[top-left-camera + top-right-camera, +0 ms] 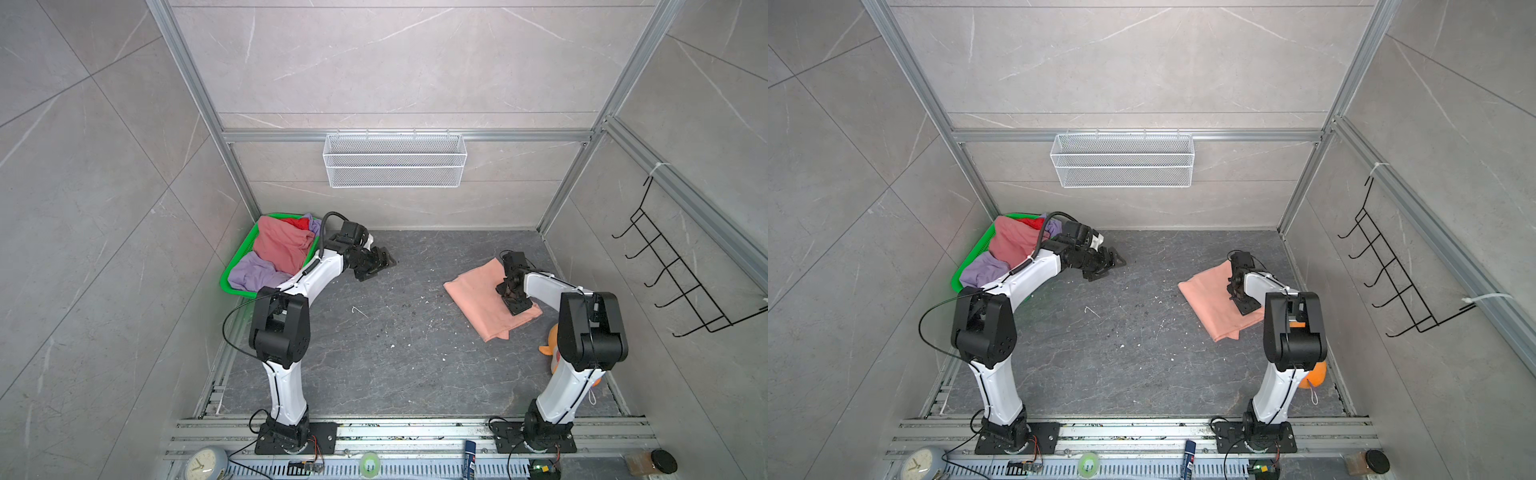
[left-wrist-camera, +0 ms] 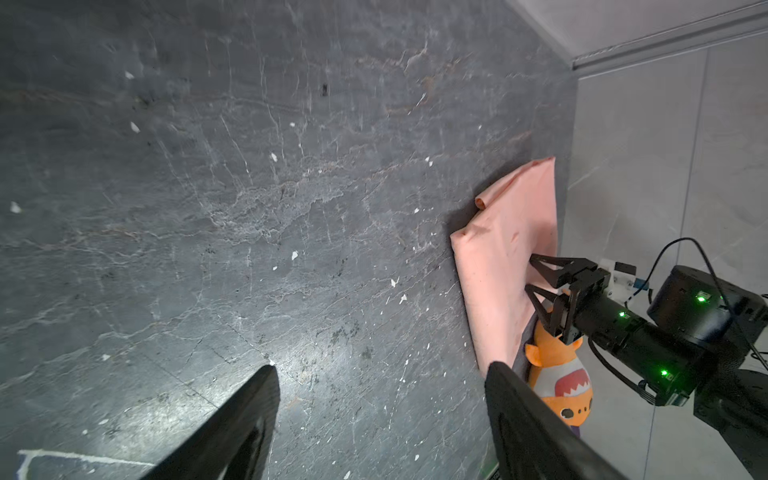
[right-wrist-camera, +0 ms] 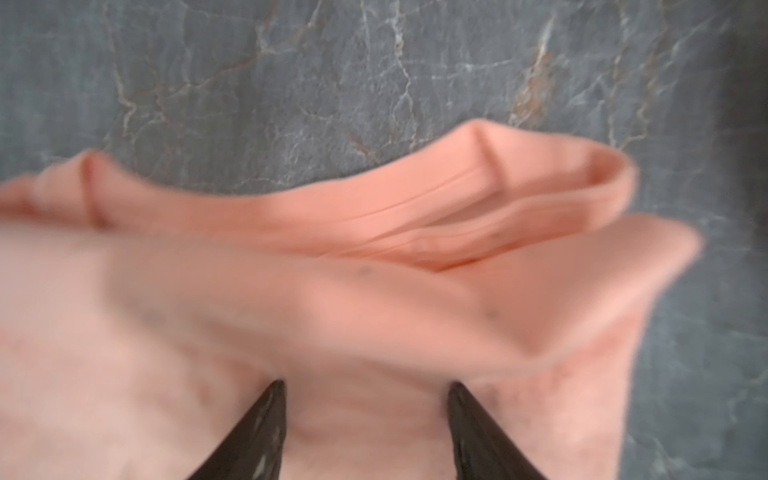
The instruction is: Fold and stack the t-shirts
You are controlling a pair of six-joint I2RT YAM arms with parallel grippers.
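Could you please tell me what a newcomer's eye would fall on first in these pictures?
Probably the folded peach t-shirt on the right of the dark table, with the right pincer over it, jaws apart. Next, the green basket at the back left, heaped with pink, red and lavender shirts, the open left pincer beside it.

Twin overhead views down on the whole tabletop [image 1: 374, 353]; wrist cameras close above it.

Grey walls [image 1: 395, 62], dark slate floor [image 1: 395, 353], white mesh basket [image 1: 395, 160], black rack [image 1: 680, 259] with perhaps 5 hooks.
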